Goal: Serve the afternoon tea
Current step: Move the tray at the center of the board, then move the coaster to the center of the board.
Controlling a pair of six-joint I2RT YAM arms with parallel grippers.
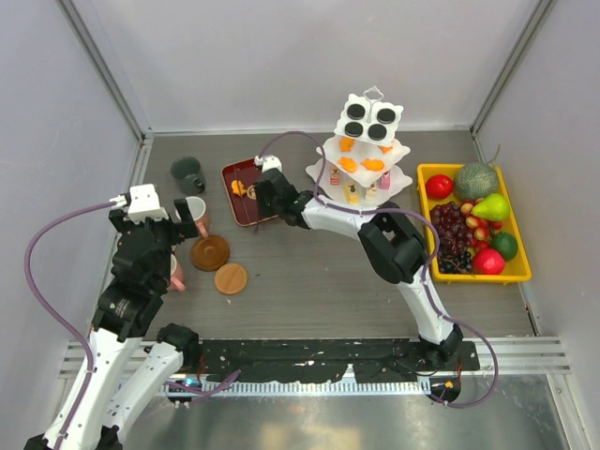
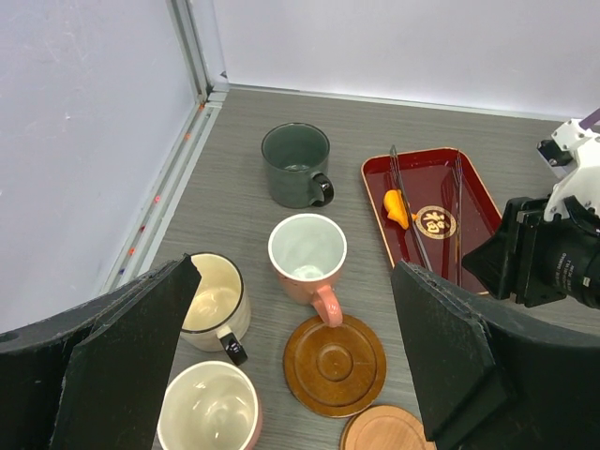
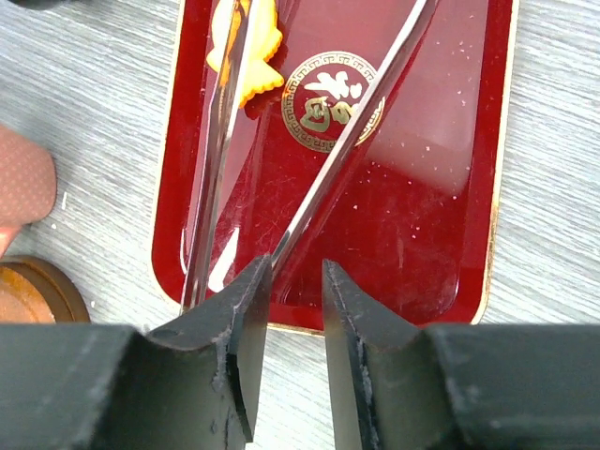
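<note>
**Grey tabletop, pale walls**

On the wood-grain tabletop [image 1: 309, 281], the white three-tier stand [image 1: 361, 153] stands at the back and four mugs [image 1: 187, 173] sit at the left. The left gripper [image 2: 295, 272] jaws gape wide and empty. The right gripper [image 3: 297, 272] jaws are barely parted, gripping nothing, above the metal tongs [image 3: 347, 150] on the dark red tray [image 3: 422, 187].

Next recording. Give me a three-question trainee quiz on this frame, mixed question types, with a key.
1. True or false: the small orange sweet lies on the dark red rectangular tray.
2. How many ceramic mugs stand beside the round brown wooden coasters? A two, B four, C six.
3. Fill in: the black round sweets sit on the ___ tier of the white three-tier stand.
Key: 1 true; 2 B; 3 top.
</note>
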